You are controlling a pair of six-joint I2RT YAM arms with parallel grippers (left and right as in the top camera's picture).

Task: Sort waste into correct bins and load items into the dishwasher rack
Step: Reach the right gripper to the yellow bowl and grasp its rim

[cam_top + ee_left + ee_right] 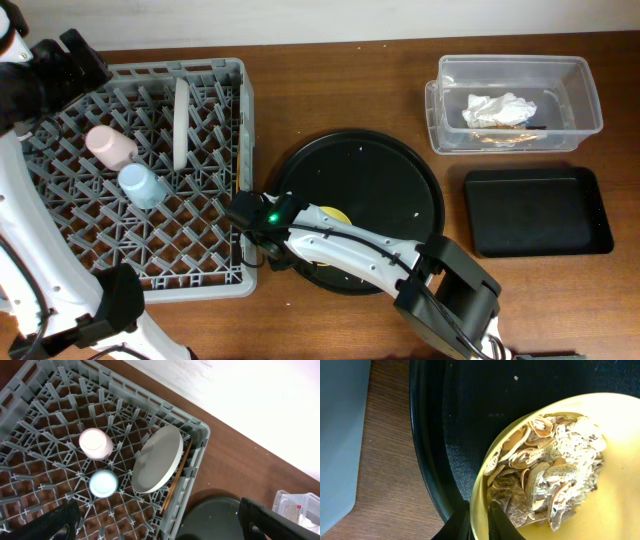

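The grey dishwasher rack (60,265) holds a pink cup (110,145), a light-blue cup (140,185) and an upright grey plate (181,122). In the left wrist view the pink cup (96,442), blue cup (103,483), plate (157,460) and thin wooden chopsticks (176,477) sit in the rack (40,415), the chopsticks beside the plate. My left gripper (160,530) is open above the rack. My right gripper (479,525) is closing on the rim of the yellow bowl (615,510), which holds food scraps (545,470). The bowl (338,214) sits on the round tray, mostly hidden under my right arm.
The round black tray (380,180) lies right of the rack. A clear tub (585,100) at the back right holds a crumpled white napkin (498,110). A shallow black rectangular tray (535,210) lies in front of the tub.
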